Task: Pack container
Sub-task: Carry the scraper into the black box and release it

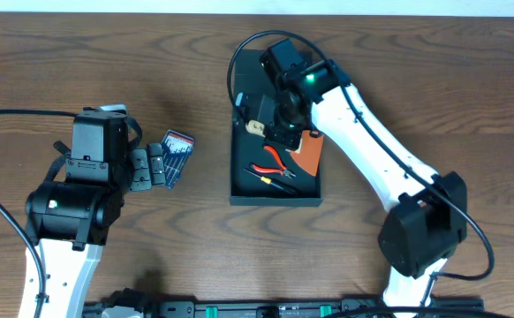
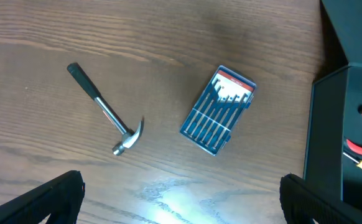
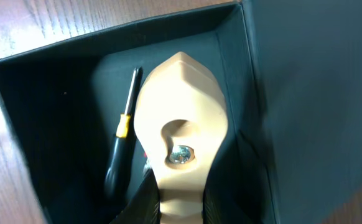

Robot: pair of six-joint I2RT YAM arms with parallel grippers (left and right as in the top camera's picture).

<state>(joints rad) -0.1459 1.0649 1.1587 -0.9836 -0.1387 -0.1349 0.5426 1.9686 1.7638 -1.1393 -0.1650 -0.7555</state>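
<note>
I count one hammer (image 2: 106, 112), one blue screwdriver case (image 2: 218, 110) and one dark box (image 1: 275, 200). There is one red pliers (image 1: 270, 166), one black screwdriver (image 3: 116, 165) and one tan tool (image 3: 181, 93).

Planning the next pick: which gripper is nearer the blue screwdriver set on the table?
Left. The left gripper hangs open close by the screwdriver set, outside the container. The right gripper is above the container, holding a beige tool, farther from the set.

Hammer (image 2: 106, 112): we see it on the table (image 2: 44, 37), ahead and left of the left gripper (image 2: 182, 198).
Small case (image 2: 218, 110): right of the hammer, apart from it.
Container (image 2: 327, 124): right of the small case.
Handle (image 3: 180, 118): in the right gripper (image 3: 176, 190), above the container.
Screwdriver (image 3: 122, 149): just left of the handle.
</note>
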